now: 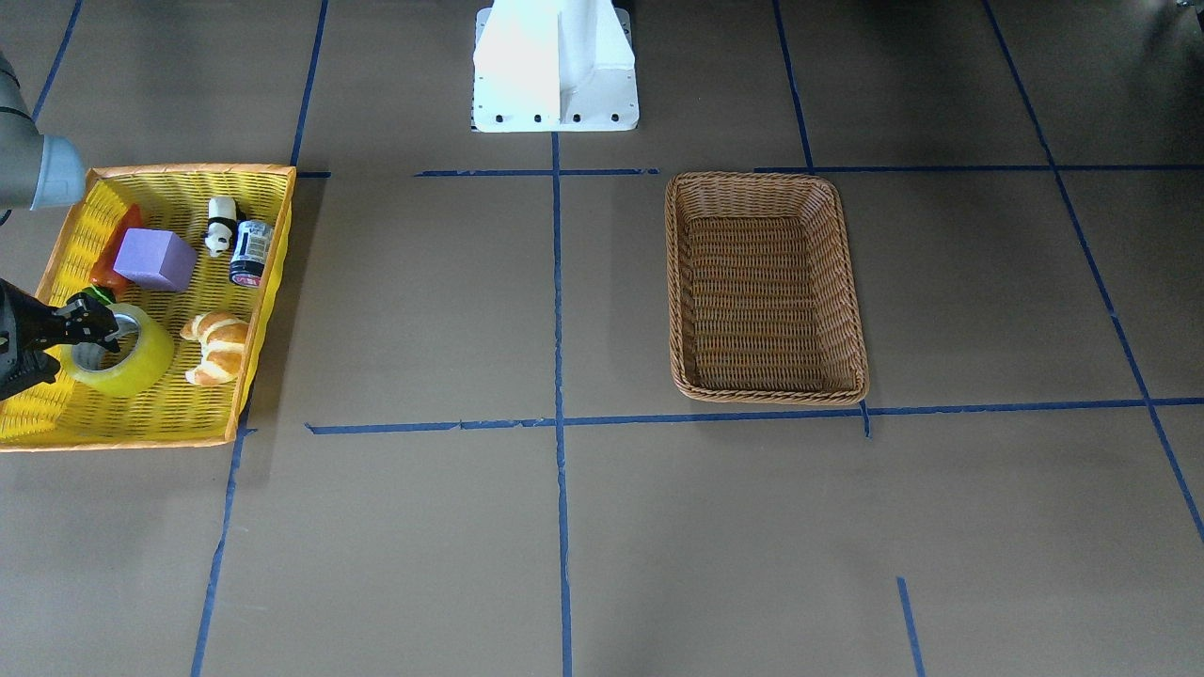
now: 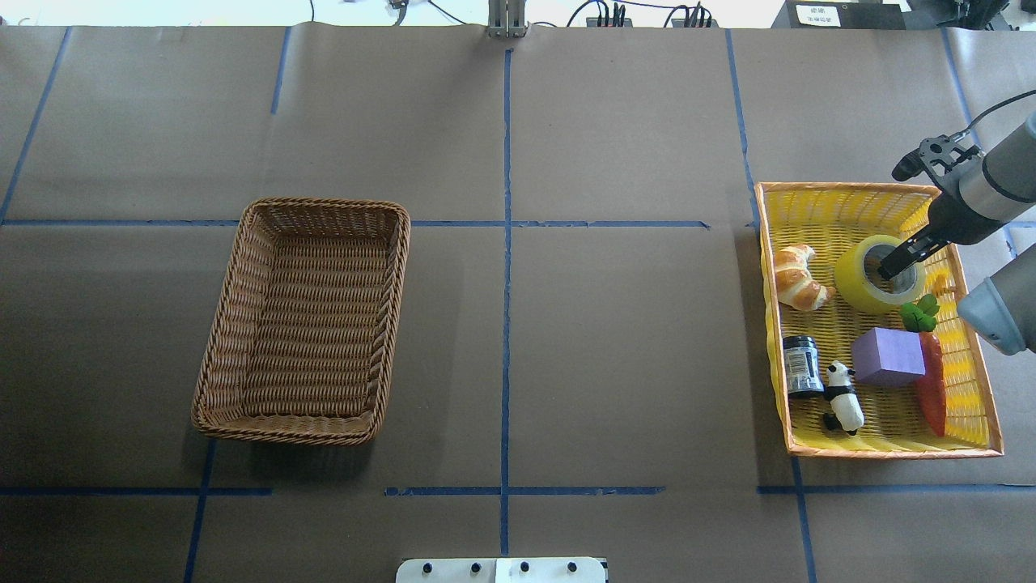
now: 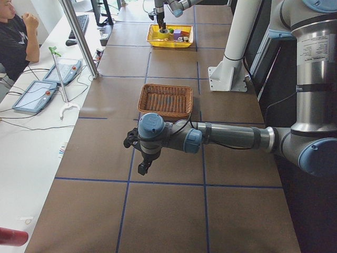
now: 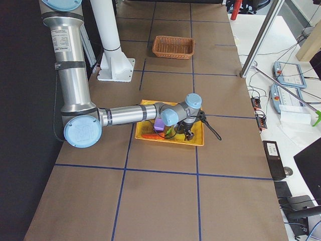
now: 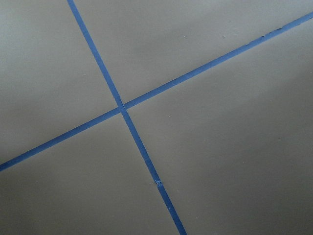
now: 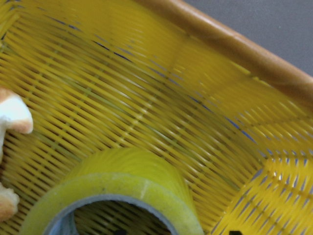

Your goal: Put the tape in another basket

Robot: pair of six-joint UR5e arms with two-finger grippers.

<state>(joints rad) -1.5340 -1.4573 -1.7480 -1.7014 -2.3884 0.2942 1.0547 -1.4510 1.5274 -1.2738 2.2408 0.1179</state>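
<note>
In the yellow basket [image 2: 842, 188], at its 12 o'clock end in the overhead view, the tape [image 2: 850, 279] lies flat on the weave with its core axis upright and the hole facing up. A croissant [image 2: 797, 278] lies just beside it at 9 o'clock, and the leafy top of a toy carrot [image 2: 920, 312] sits near it at 5 o'clock.

The right gripper [image 2: 897, 263] reaches in from 2 o'clock, and one finger is down inside the core. The overhead view hides the second finger. At the bottom edge of the right wrist view there is one dark tip outside the roll and a dark shape inside the core, with the tape [image 6: 137, 171] wall between them. The jaws therefore read as spread astride the wall. No view shows them pressed onto it, and the roll sits level and unlifted.

The wicker basket [image 2: 324, 204] stands well apart at 9 o'clock from the yellow basket, across the table's centre line. The carry will have to run that way, clearing the croissant and both rims.

The right arm is the nearer one by far. The left gripper [image 3: 142, 167] appears only in the exterior left view, hanging over bare paper short of the wicker basket, and I cannot tell whether it is spread or closed. Its wrist camera shows only crossed blue lines.
</note>
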